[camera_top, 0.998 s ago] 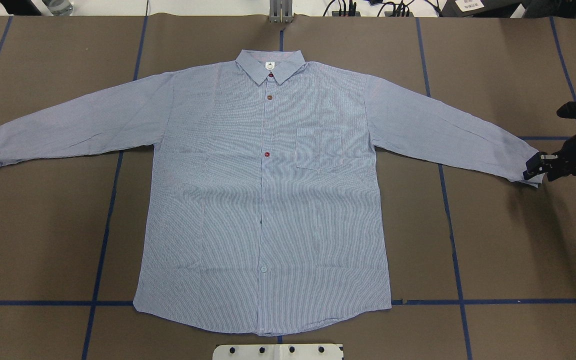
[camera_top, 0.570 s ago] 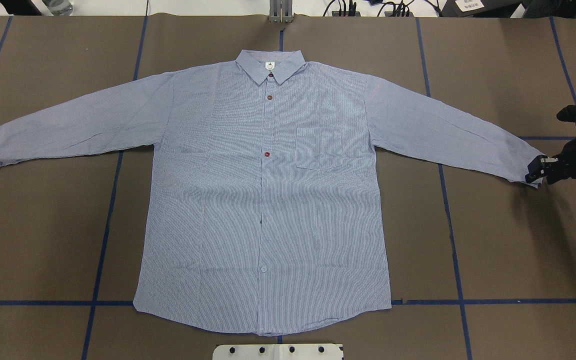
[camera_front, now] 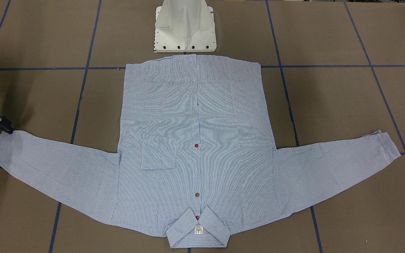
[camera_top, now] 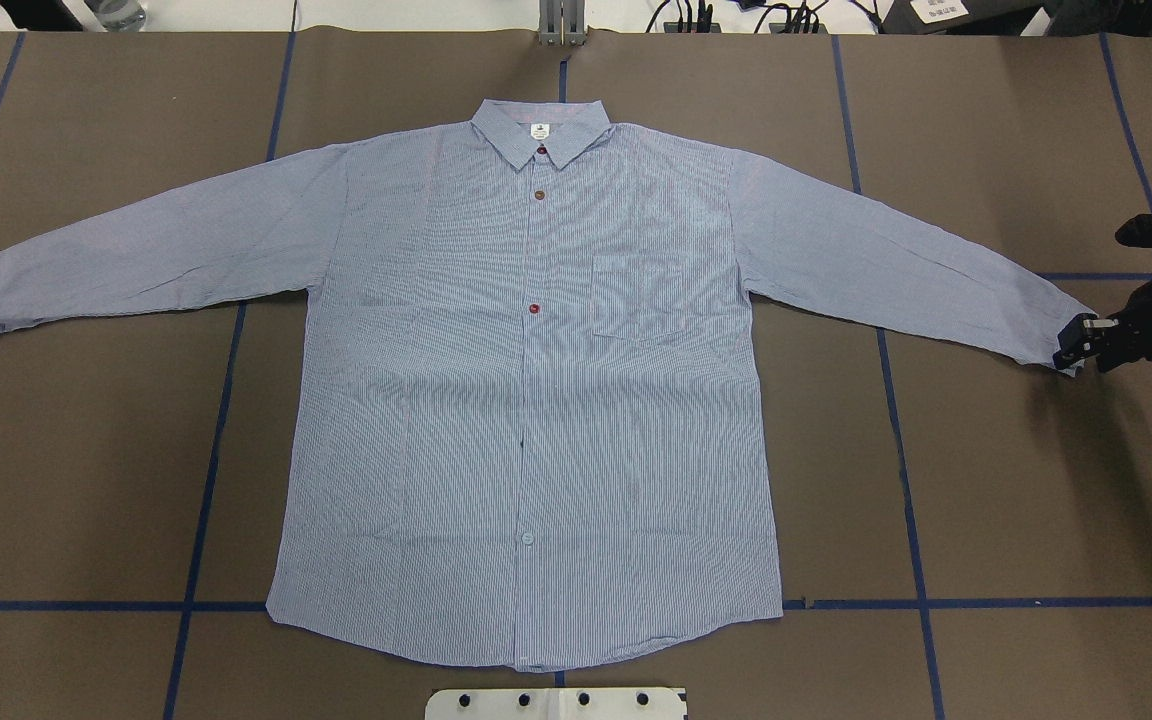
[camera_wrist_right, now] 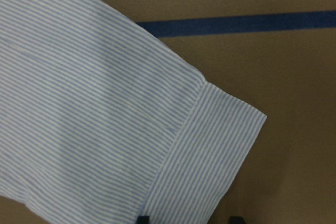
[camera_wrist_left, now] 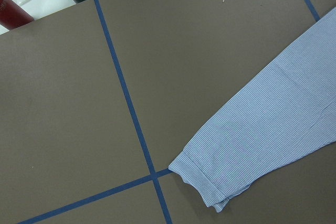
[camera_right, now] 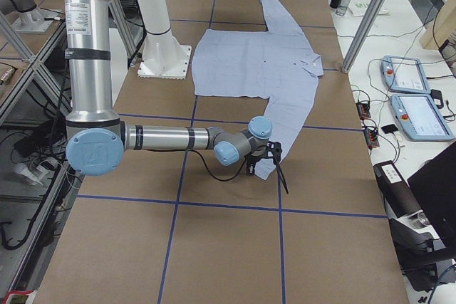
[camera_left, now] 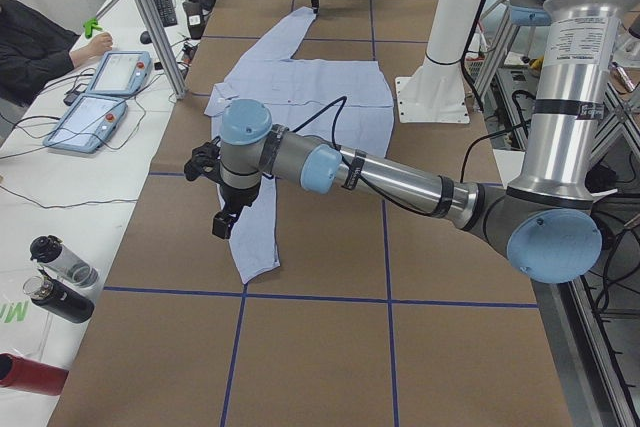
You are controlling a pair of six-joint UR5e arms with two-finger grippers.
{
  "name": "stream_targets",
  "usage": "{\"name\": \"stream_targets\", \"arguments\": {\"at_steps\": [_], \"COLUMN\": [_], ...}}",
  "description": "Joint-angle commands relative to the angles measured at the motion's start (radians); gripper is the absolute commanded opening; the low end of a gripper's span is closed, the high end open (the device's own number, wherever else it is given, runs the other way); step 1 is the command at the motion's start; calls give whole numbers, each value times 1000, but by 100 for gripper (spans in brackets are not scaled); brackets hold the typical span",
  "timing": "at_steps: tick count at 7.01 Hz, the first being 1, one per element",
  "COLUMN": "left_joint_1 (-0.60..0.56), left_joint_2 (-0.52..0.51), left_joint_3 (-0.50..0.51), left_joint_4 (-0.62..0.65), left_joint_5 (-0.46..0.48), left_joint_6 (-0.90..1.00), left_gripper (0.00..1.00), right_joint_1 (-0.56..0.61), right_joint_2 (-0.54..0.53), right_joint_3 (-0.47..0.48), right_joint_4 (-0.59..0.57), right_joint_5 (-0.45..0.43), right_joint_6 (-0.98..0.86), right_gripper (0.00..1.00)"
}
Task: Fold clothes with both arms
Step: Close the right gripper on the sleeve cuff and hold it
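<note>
Shirt [camera_top: 526, 400] flat, face up, sleeves spread on counter [camera_top: 986, 480]: laid out for first fold. Right hand [camera_top: 1074, 345] low at right cuff [camera_wrist_right: 210, 145], jaws apart astride its edge, not yet pinched. Left hand [camera_left: 225, 219] hovers over left cuff [camera_wrist_left: 202, 179]; opening cannot tell. Likely paired sleeve pickup.

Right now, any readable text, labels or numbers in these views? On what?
Nothing reads clearly in any view.
The neck label inside the collar of the shirt: dark print, too small to read.
The white sheet beyond the table's far edge: print blurred.
The teach pendant screens: too small to read.
The green lettering on the side bench: cut off by the frame edge.
</note>
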Motion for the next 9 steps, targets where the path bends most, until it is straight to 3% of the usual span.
{"name": "stream_targets", "arguments": {"at_steps": [1,3,5,8,9], "left_joint_1": [0,0,0,0,0], "left_joint_2": [0,0,0,0,0], "left_joint_3": [0,-2,-6,-8,-8], "left_joint_4": [0,0,0,0,0], "left_joint_5": [0,0,2,2,2], "left_joint_6": [0,0,0,0,0], "left_gripper": [99,99,99,99,99], "right_joint_1": [-2,-5,-5,1,4], "right_joint_2": [2,2,2,2,2], "right_joint_3": [-1,-4,-6,-4,-4], "right_joint_4": [-11,-13,-13,-12,-11], "right_joint_5": [-2,-2,-2,-2,-2], "right_joint_6": [0,0,0,2,2], "right_gripper": [60,60,53,4,0]}}
